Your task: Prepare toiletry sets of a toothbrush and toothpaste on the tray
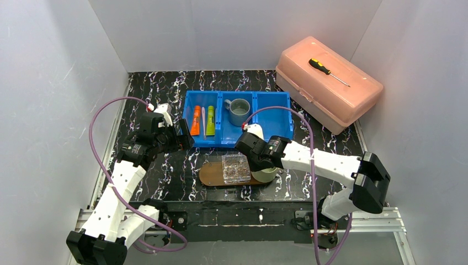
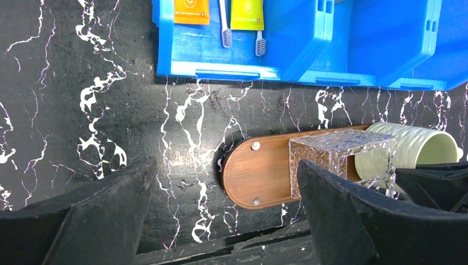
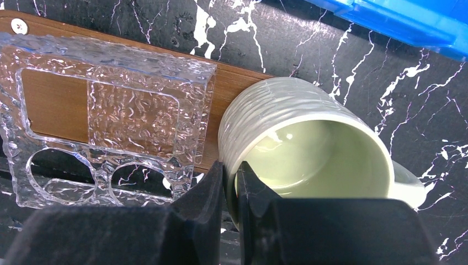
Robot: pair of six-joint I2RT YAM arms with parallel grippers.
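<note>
Top view: left gripper (image 1: 185, 139) spread wide, holding nothing, beside the blue bin's (image 1: 232, 143) front-left corner. Orange tube (image 1: 196, 121), toothbrush (image 1: 203, 117) and green tube (image 1: 211, 122) lie in its left compartment; grey mug (image 1: 239, 112) in the middle one.
Left wrist: tray (image 2: 259, 171) on the bench, clear holder (image 2: 336, 149) atop it.
Right wrist: right gripper (image 3: 230, 171) pinches the pale green mug's (image 3: 287, 110) rim at the tray's right end (mug tilted).

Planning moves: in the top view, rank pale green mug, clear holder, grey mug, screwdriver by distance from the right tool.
1. pale green mug: gripped by the right tool
2. clear holder: just left, on tray
3. grey mug: middle bin compartment
4. screwdriver: on pink box, far right
</note>
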